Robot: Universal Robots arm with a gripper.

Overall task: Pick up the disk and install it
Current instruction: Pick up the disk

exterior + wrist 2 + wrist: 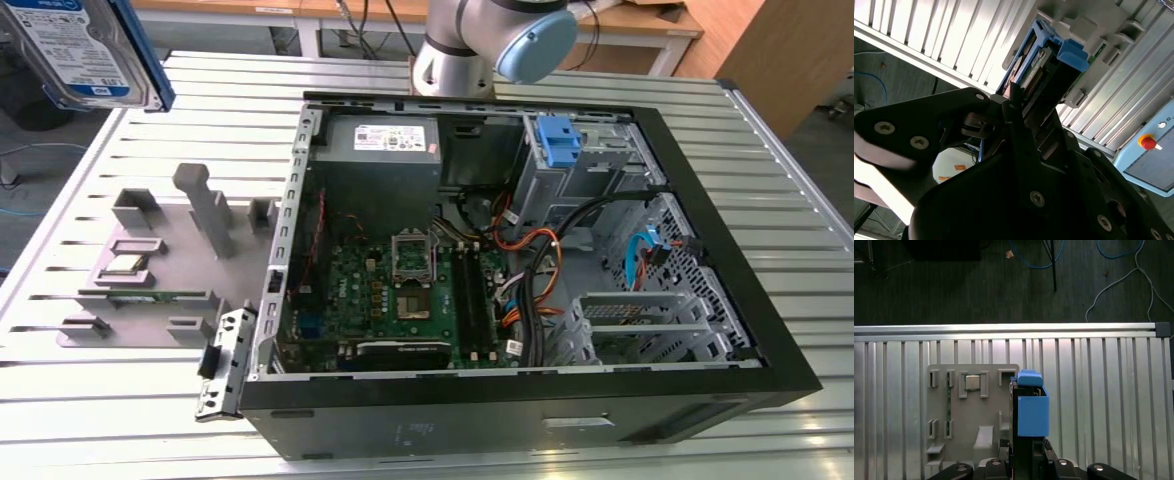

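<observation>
Gripper [1026,450] apparently clamping disk [1033,415], clear above table [1104,390]

With the open case [534,405] taken as the dial's centre in the exterior view, bare slatted counter [114,405] is left free at seven to eight o'clock. At nine o'clock the way is barred by a grey fixture plate [160,285] with upright posts. The disk [87,50] is held in the air at ten o'clock, clear above them. Inside the case, the drive cage [607,155] at one o'clock is crowded by cables [534,245], and the arm [481,40] stands at twelve.
</observation>
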